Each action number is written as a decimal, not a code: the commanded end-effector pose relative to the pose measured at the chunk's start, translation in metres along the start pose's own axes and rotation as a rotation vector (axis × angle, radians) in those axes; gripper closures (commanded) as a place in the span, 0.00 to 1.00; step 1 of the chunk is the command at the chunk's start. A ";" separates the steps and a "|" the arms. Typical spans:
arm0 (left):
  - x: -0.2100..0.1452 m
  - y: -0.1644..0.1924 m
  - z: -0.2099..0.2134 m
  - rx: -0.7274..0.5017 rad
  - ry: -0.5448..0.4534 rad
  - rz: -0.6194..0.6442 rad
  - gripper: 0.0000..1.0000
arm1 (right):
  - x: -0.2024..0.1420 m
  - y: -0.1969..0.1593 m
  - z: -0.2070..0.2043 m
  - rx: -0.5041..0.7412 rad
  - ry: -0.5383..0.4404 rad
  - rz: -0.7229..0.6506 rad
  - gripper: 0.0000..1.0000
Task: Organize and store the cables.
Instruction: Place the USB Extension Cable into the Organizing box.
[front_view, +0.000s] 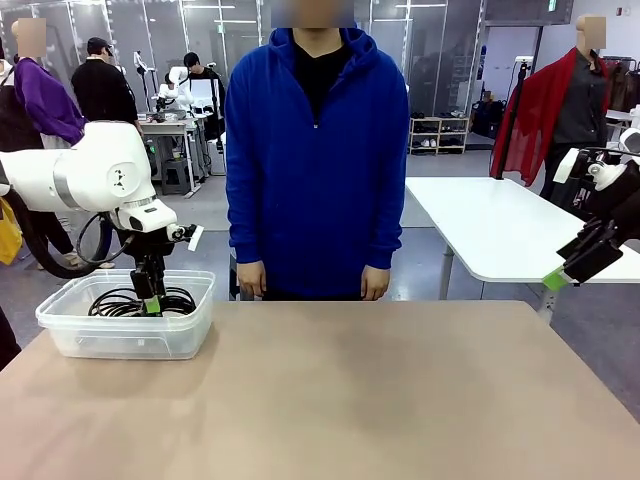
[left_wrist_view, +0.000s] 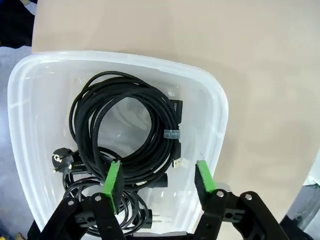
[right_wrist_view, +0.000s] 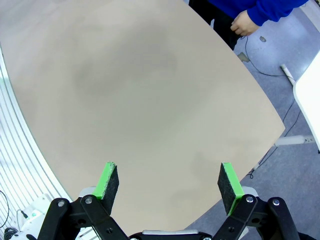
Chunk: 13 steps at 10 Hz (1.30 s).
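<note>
Beige and bare across most of its top, the surface (front_view: 380, 400) fills the near half of the front view, with a person in a blue hooded top (front_view: 317, 150) standing at its far edge, arms hanging down, both hands at the surface's edge. One clear plastic bin (front_view: 70, 335) sits at the far left corner. Inside it lie the cables (left_wrist_view: 120, 125), all black and coiled; the left wrist view shows one large loose coil on top and at least one smaller bundle beneath it (an exact count is hard, since the loops overlap). Among them are one round power plug (left_wrist_view: 61, 162) at the left, a two-pin plug (left_wrist_view: 155, 216) near the bottom edge of the bin, and a slim connector (left_wrist_view: 176, 161) at the right.

Two robot arms are present. The left pincer (left_wrist_view: 159, 184) reaches down into the bin, its green pads (left_wrist_view: 113, 179) spread apart, straddling the lower part of the coil without clamping anything. The right pincer (right_wrist_view: 170, 182) hangs at the far right, off to the side of the surface and raised above it, pads wide apart and empty.

Behind the person is a bright workroom: one white table (front_view: 500, 225) to the right, glass partitions, and other people at benches farther off on the left.
</note>
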<state>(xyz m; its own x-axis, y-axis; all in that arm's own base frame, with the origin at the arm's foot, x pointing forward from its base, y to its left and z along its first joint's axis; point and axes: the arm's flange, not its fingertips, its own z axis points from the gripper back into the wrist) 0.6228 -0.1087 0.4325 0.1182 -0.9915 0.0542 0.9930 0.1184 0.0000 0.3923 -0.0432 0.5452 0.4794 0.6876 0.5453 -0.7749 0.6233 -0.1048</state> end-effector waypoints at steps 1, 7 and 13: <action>-0.006 -0.005 0.004 0.002 -0.043 -0.003 0.10 | 0.001 0.000 -0.002 0.003 -0.010 -0.009 0.00; -0.008 -0.017 0.013 0.018 -0.059 0.012 0.00 | 0.001 0.000 -0.002 0.003 -0.010 -0.009 0.00; -0.002 -0.005 0.012 0.011 -0.016 0.006 0.00 | 0.001 0.000 -0.002 0.003 -0.010 -0.009 0.00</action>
<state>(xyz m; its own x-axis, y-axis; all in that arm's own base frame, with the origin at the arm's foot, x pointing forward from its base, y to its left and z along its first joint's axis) 0.6136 -0.1063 0.4402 0.1326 -0.9884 0.0737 0.9910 0.1336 0.0091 0.3923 -0.0431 0.5452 0.4794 0.6875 0.5455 -0.7749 0.6234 -0.1047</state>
